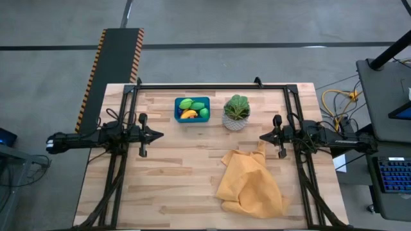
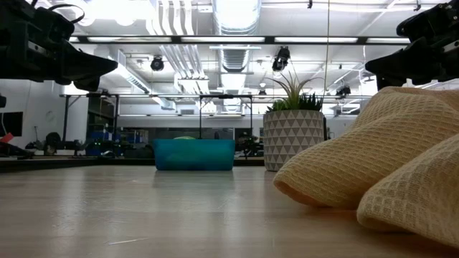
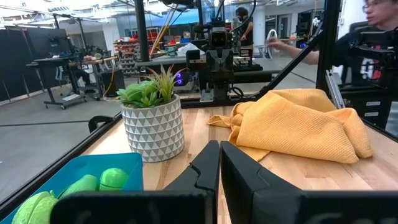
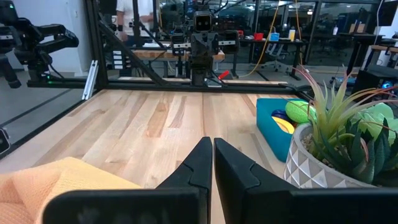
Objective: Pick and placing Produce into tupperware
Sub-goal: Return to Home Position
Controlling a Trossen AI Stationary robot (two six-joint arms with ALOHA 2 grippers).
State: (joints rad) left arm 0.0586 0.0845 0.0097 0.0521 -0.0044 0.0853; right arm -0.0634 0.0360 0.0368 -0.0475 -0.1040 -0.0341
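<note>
The teal-blue tupperware [image 1: 192, 109] stands near the table's far edge and holds the produce: green pieces [image 1: 185, 103], a yellow banana [image 1: 189, 114] and another green piece [image 1: 204, 113]. The low view shows its side wall [image 2: 193, 154]; the wrist views show it too [image 3: 93, 171] [image 4: 273, 127]. My left gripper [image 1: 159, 135] hovers shut at the table's left, its tips pointing right, empty [image 3: 220, 163]. My right gripper [image 1: 262, 136] hovers shut at the table's right, pointing left, above the cloth's far corner, empty [image 4: 212, 157].
A leafy plant in a white patterned pot [image 1: 236, 113] stands just right of the tupperware. A crumpled orange-yellow cloth [image 1: 250, 181] lies on the table's near right part. A black frame [image 1: 212, 86] runs along the far edge and both sides. People move in the room beyond.
</note>
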